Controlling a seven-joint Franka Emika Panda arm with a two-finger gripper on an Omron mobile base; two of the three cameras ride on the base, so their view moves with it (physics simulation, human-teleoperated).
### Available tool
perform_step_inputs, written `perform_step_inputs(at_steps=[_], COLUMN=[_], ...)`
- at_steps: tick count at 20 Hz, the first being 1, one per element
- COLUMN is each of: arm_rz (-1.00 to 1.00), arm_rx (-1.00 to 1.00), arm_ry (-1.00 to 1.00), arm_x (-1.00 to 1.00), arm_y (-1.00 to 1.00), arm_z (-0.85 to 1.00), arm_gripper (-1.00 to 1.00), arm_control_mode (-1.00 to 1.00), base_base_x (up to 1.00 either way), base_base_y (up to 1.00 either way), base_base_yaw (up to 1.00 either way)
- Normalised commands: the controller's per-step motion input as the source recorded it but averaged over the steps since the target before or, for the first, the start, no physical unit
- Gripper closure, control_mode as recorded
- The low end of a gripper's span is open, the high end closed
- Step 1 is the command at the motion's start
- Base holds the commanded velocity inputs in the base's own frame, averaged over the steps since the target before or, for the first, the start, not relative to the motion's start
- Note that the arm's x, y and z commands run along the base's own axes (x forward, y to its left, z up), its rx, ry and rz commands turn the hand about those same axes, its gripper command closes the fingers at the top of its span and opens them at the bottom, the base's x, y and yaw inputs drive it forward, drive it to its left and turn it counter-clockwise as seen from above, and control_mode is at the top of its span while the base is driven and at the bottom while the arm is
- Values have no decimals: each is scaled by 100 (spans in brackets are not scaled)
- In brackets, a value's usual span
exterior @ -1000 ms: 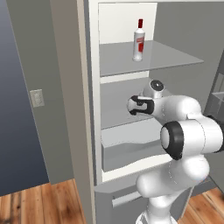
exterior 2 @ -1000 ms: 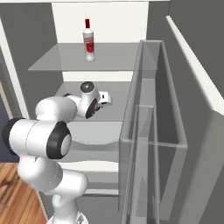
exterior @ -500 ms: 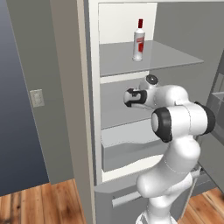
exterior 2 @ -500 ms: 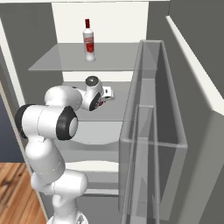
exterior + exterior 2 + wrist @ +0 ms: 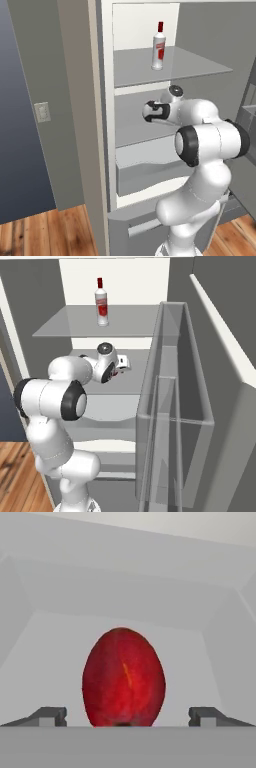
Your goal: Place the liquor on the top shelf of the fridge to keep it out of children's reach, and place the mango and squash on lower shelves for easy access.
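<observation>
With the liquor [image 5: 158,46] upright on the fridge's [image 5: 75,100] top shelf [image 5: 190,65], the gripper [image 5: 127,716] stands spread wide around the mango [image 5: 124,677] on the shelf below, apparently just let go; backing straight out seems next.

No text can be read — the liquor [image 5: 158,48] bottle's red label is too small.
</observation>
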Motion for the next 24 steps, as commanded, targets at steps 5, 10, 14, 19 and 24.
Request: perform_step_inputs(at_steps=[5,10,14,19,24], arm_rz=[0,0,0,0,0], arm_rx=[0,0,-1,-1,0], arm_ry=[0,3,13,9,3], arm_x=[-94,-100,-100,-100,-84], arm_y=[0,0,4,7,6], arm_z=[10,32,28,21,50], arm_gripper=[-100,-100,-100,-100,-100], arm_control_mode=[-100,-100,-100,-100,-100], base_base_x=[0,0,0,0,0], base_base_y=[0,0,0,0,0], base_base_yaw=[0,0,0,0,0])
